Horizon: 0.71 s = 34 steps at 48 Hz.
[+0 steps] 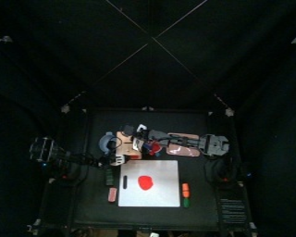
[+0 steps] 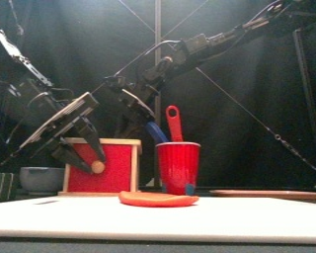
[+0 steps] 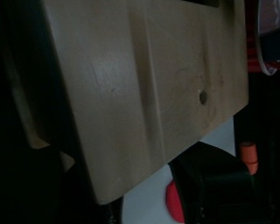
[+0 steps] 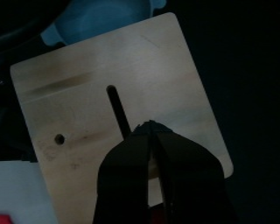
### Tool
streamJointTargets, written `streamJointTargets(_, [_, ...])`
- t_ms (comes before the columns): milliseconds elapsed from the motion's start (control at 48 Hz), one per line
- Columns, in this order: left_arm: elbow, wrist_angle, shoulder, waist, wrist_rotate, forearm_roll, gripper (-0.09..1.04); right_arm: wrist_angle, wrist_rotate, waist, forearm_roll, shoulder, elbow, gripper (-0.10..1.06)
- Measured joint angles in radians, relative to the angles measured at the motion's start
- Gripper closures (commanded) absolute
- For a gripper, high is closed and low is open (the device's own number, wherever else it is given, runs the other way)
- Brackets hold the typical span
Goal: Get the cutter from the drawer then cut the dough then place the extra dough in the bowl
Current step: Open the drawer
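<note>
Centrally, a flat disc of red dough [image 2: 158, 199] lies on the white cutting board [image 2: 68, 217], which rests on the black tabletop [image 1: 89, 208]. Behind the board stands the pale wooden box with a red drawer front [image 2: 102, 166]; beside it is a red cup [image 2: 177, 166] holding a blue toy knife [image 2: 154, 131] and a red toy knife [image 2: 174, 121]. A blue-grey bowl [image 2: 42, 178] sits on the box's other side. The right gripper [image 4: 150, 129] hangs over the box top beside its slot, jaws pressed together and holding nothing. The left gripper [image 2: 86, 148] hangs close above the box; whether its jaws are apart cannot be told.
</note>
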<state>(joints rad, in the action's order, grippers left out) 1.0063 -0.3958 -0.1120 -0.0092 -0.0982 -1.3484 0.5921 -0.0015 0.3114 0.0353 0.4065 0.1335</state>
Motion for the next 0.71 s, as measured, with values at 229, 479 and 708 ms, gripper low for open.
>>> streamJointTargets(229, [0.0, 0.0, 0.002, -0.003, -0.018, -0.002, 0.34, 0.0, 0.0, -0.002, 0.0, 0.002, 0.0, 0.95])
streamJointTargets(479, [-0.003, -0.003, 0.002, -0.035, -0.037, -0.012, 0.34, 0.0, 0.0, 0.0, 0.0, 0.003, 0.0, 0.95])
streamJointTargets(708, [-0.005, -0.011, 0.003, -0.084, -0.035, -0.072, 0.34, -0.002, 0.002, 0.0, 0.0, 0.002, 0.0, 0.95])
